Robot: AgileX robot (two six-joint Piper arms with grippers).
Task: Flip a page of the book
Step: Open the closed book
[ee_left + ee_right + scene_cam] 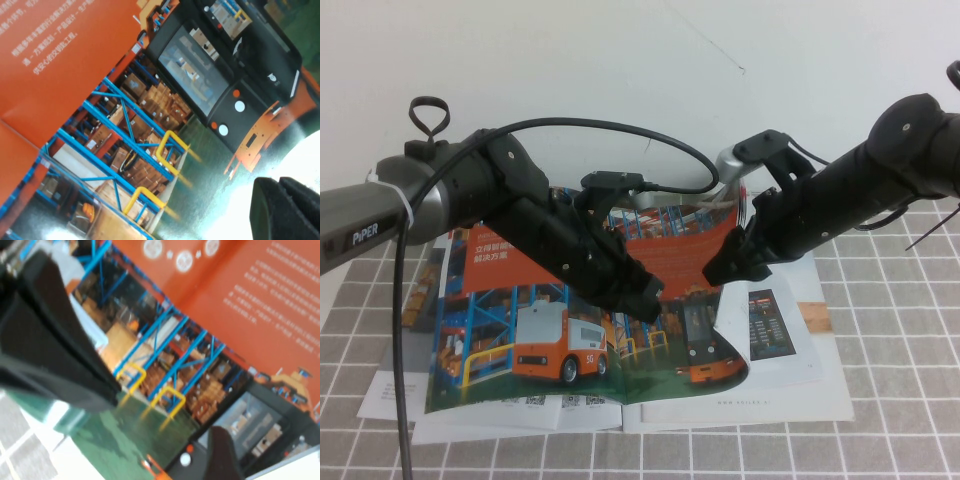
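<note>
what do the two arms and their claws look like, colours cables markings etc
Both arms are matte black. The left arm has a grey rear section printed PiPER in white, a white tie, a looped black cable and a ring-shaped black cord on top. The right arm carries a silver bracket and thin black wires. The left claw and right claw, over the book, have blunt black fingers.

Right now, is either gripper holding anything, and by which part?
Right gripper pinches the page at its outer edge, lifting it off the book. Left gripper sits over the spine; hold can't be told.
</note>
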